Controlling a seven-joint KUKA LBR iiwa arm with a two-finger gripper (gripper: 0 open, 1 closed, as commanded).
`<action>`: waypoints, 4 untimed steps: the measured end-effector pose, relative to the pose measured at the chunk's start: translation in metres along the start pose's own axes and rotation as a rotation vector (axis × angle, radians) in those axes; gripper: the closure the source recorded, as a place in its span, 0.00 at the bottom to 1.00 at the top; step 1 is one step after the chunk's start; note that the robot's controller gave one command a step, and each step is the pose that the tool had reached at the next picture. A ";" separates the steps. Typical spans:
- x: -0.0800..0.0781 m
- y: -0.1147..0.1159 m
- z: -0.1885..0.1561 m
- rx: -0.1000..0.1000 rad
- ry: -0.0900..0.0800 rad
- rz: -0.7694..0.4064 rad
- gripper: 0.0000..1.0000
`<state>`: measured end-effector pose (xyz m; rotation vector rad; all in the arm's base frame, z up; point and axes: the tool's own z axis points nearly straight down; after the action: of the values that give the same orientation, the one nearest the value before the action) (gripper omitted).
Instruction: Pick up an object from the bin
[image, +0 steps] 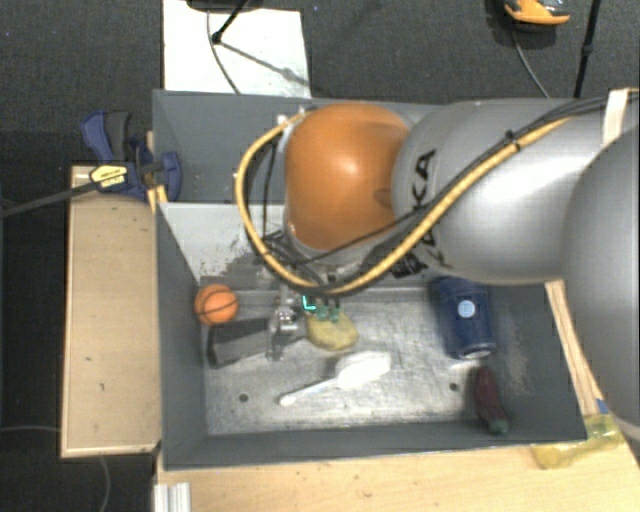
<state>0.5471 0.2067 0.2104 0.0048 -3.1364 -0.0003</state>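
My gripper (288, 328) hangs low over the left middle of the bin floor. Its tip is at the right end of a dark grey block (235, 343) that lies flat there. Just right of the gripper rests a lumpy yellowish thing (332, 332). A small orange ball (216, 304) sits left of the gripper, close to the bin's left wall. A white plastic spoon (340, 378) lies in front of the gripper, its bowl pointing right.
A blue can (463, 317) lies on the right side of the bin. A dark maroon, eggplant-like thing (489, 397) lies in the front right corner. The arm and its orange cover hide the back of the bin.
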 end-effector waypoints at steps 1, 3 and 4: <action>-0.002 -0.001 -0.004 -0.001 -0.008 0.006 0.00; -0.007 -0.011 0.087 0.001 -0.003 -0.149 0.00; -0.020 -0.011 0.050 0.000 -0.008 -0.178 0.00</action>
<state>0.5672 0.1958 0.1598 0.2849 -3.1316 -0.0016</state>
